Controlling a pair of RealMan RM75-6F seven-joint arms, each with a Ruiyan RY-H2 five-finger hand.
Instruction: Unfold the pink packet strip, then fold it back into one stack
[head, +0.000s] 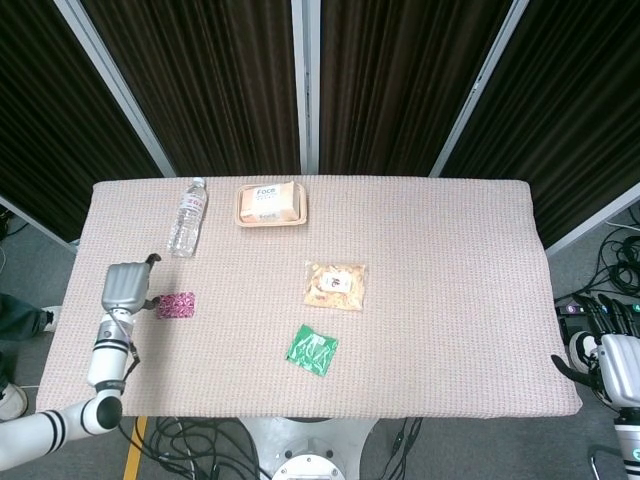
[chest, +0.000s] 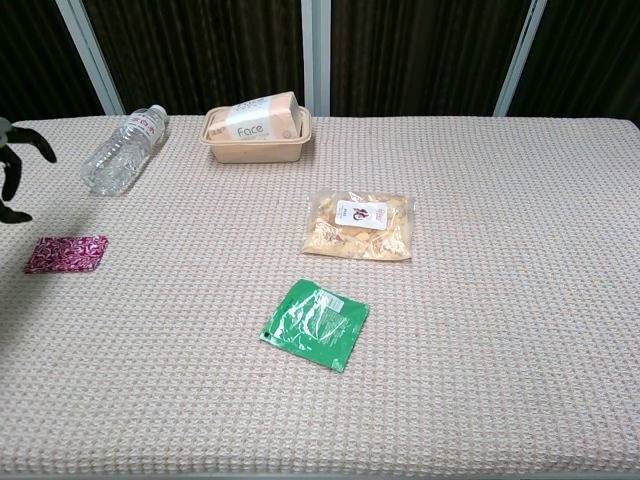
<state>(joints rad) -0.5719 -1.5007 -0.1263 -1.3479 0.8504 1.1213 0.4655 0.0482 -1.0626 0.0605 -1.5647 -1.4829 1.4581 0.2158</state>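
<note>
The pink packet strip (head: 178, 305) (chest: 66, 253) lies folded flat on the woven table cover near the left edge. My left hand (head: 124, 287) hovers just left of it, lifted off and holding nothing; only its fingertips (chest: 14, 175) show at the chest view's left border, fingers apart. My right hand (head: 613, 362) hangs off the table's right front corner, away from everything; its fingers are not clear enough to read.
A water bottle (head: 187, 217) lies at the back left beside a tan tray (head: 270, 217) carrying a "Face" pack. A snack bag (head: 335, 285) sits mid-table and a green sachet (head: 312, 349) nearer the front.
</note>
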